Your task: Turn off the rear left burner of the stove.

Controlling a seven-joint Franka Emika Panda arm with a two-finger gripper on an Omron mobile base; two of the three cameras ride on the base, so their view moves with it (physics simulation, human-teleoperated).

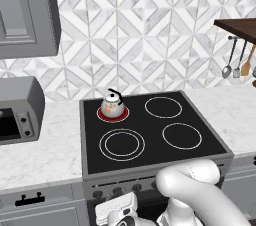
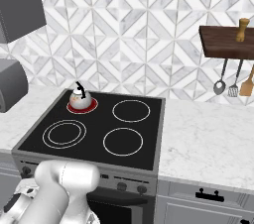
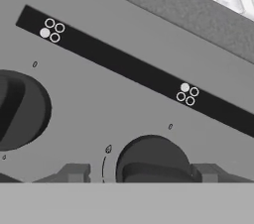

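Note:
The stove point(image 1: 150, 137) is a black glass cooktop with a grey front panel of dark round knobs. Its rear left burner point(image 1: 102, 115) glows red, also in the right base view point(image 2: 92, 107), and a small grey kettle point(image 1: 112, 104) stands on it. My arm bends down in front of the panel. In the hand view my gripper point(image 3: 141, 172) is open, with one knob point(image 3: 151, 161) between its fingertips point(image 3: 74, 172). The right tip sits close to the knob and the left tip stands apart from it. A second knob point(image 3: 20, 109) lies to the left, under a black strip of burner icons point(image 3: 134, 69).
A grey toaster oven point(image 1: 17, 110) stands on the counter left of the stove. Utensils point(image 1: 235, 62) hang under a dark wooden shelf point(image 2: 228, 39) at the right. Drawer fronts with black handles point(image 2: 211, 195) flank the stove below the marble counter.

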